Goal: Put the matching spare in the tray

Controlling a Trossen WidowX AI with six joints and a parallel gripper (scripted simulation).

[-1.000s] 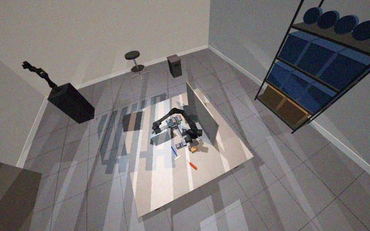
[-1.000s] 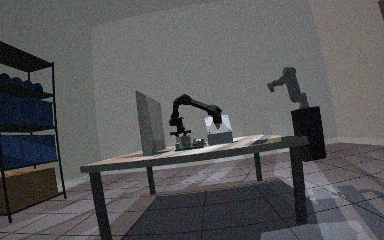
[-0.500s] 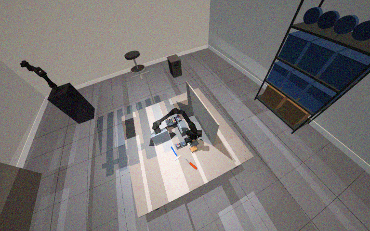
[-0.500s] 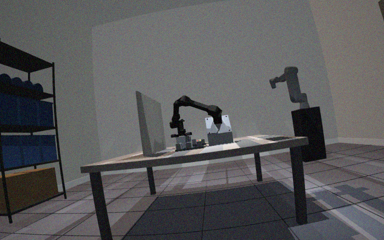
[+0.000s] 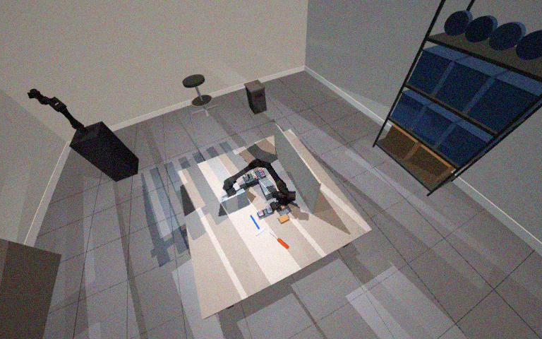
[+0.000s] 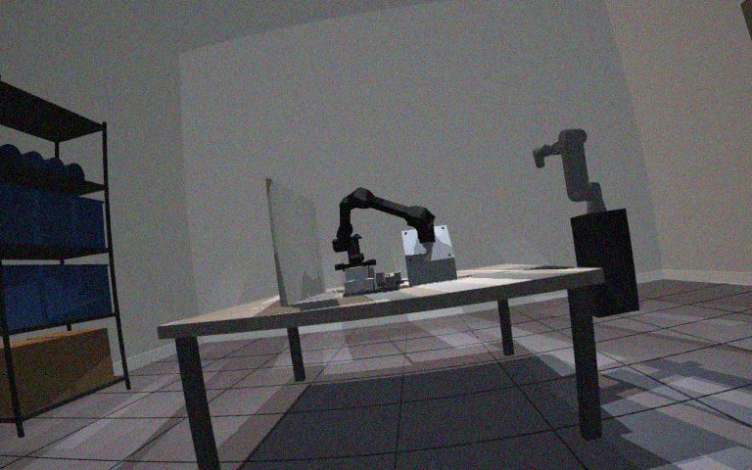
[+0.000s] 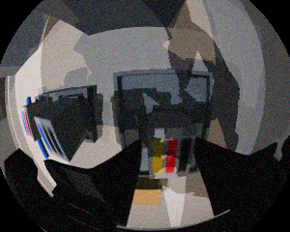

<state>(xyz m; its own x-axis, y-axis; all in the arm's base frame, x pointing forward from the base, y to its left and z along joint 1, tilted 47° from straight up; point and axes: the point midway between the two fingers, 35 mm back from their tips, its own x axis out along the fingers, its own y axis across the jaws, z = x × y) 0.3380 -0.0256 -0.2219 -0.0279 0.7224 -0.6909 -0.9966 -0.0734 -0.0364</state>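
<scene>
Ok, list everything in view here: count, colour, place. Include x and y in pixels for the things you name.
table (image 5: 224, 289) (image 6: 380, 306): one, pale, centre
upright panel (image 5: 299, 167) (image 6: 296, 244): one, grey, on table
plate (image 5: 233, 201) (image 6: 415, 247): one, pale, on table
tray (image 7: 162, 73): one, dark-rimmed, below gripper
yellow-and-red-striped spare (image 7: 171, 155): one, grey body, at tray
other striped units: several, grey, uncountable, on table
block (image 5: 283, 218) (image 7: 147, 196): one, orange, on table
blue-handled tool (image 5: 255, 222): one, on table
screwdriver (image 5: 282, 243): one, orange-handled, on table
shelf unit (image 5: 488, 56) (image 6: 30, 111): one, dark, holding blue and orange storage
stool (image 5: 193, 80): one, dark, floor
bin (image 5: 255, 98): one, dark, floor
pedestal (image 5: 106, 151) (image 6: 604, 261): one, black, bearing second arm (image 5: 57, 104) (image 6: 574, 165)
robot arm (image 5: 259, 161) (image 6: 392, 207): one, black, over table
gripper (image 7: 167, 143): one, black, open
</scene>
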